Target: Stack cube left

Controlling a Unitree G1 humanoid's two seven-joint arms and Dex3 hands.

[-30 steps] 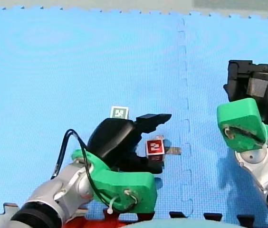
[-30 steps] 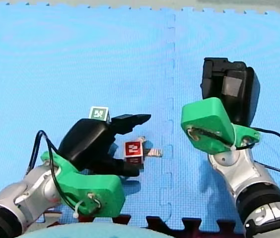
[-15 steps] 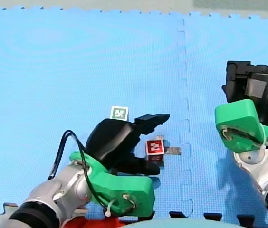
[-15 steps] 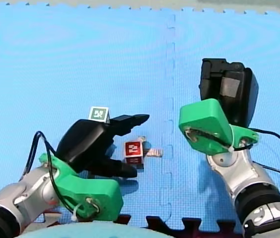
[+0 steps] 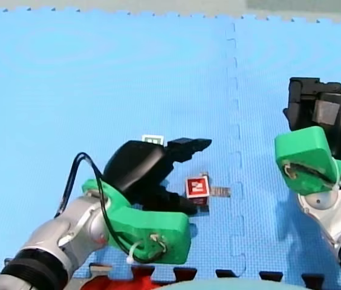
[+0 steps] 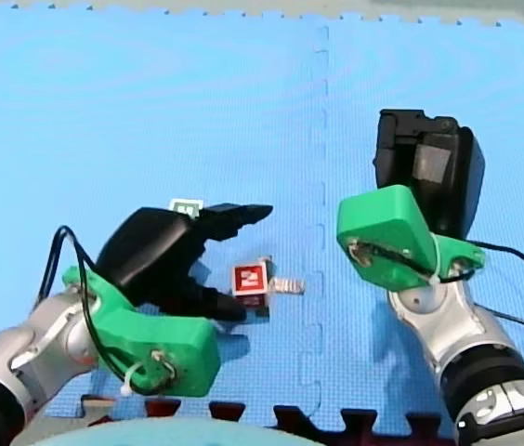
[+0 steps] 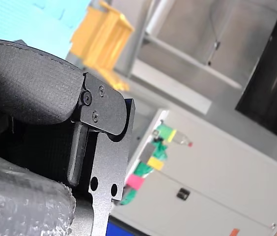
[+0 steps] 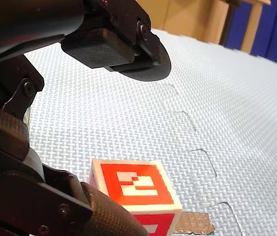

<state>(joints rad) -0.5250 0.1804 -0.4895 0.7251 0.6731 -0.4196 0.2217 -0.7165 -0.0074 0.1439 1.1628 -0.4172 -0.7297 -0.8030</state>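
Lying on the blue foam mat [image 5: 98, 78], just ahead of the left hand [image 5: 146, 172]: red cube [image 5: 197, 188], showing a white block-pattern marker on its top face and pale edges.

Sitting between that hand's parted fingers. Lower finger [image 5: 179, 204] appearing to touch the cube's near side. Upper fingers [image 5: 188, 145] reaching past and above it without contact. Not being gripped.

Peeking out behind the left hand's back: green cube [image 5: 152, 139], mostly being hidden, only a strip of its white-marked top showing.

Sticking out from under the red cube on the side away from the left hand: short grey tape strip [image 5: 220, 191], its near end being covered.

In the second wrist view, being cut off at the frame edge: the red cube's side face, one corner being covered by the lower finger.

Hanging to the right of the mat's seam [image 5: 236, 121], well apart from both cubes: right hand [image 5: 317, 115]. Not being possible to tell whether open or closed.
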